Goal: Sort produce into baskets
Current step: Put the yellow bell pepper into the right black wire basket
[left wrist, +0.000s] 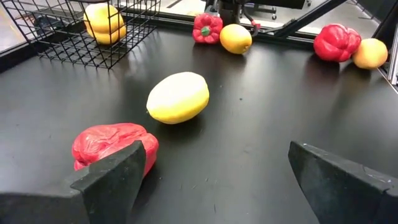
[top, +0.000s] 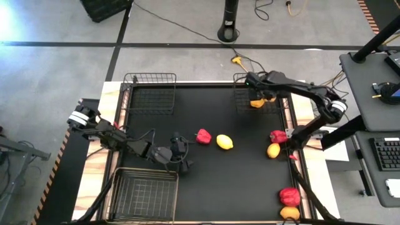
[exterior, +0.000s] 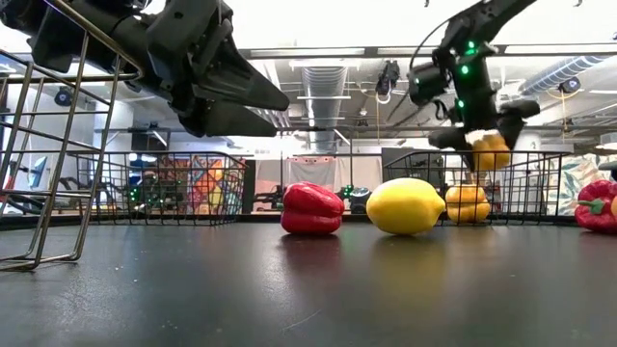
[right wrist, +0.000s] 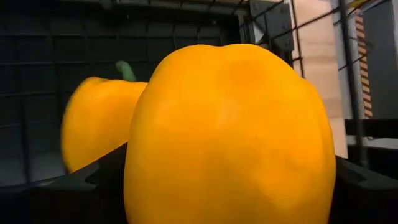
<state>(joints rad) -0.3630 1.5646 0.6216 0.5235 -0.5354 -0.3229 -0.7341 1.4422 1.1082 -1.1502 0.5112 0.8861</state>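
My right gripper is shut on a yellow bell pepper over the far right wire basket. A second yellow pepper lies on that basket's floor. My left gripper stands open just above the table at the near left, pointing at a red pepper and a lemon-like fruit; both rest on the black table top. Two more red peppers and two round yellow-orange fruits lie along the right side. My right gripper pinches the yellow pepper by its two opposite sides between the two fingers, coming down at a slant from above. The pepper hangs clear at about the height of the basket's rim, touching neither the wire floor nor the other pepper.
Another wire basket stands at the far left. A third sits at the near left, close beside my left arm. The middle of the black table top between the fruit groups is bare. Cables trail past the far edge.
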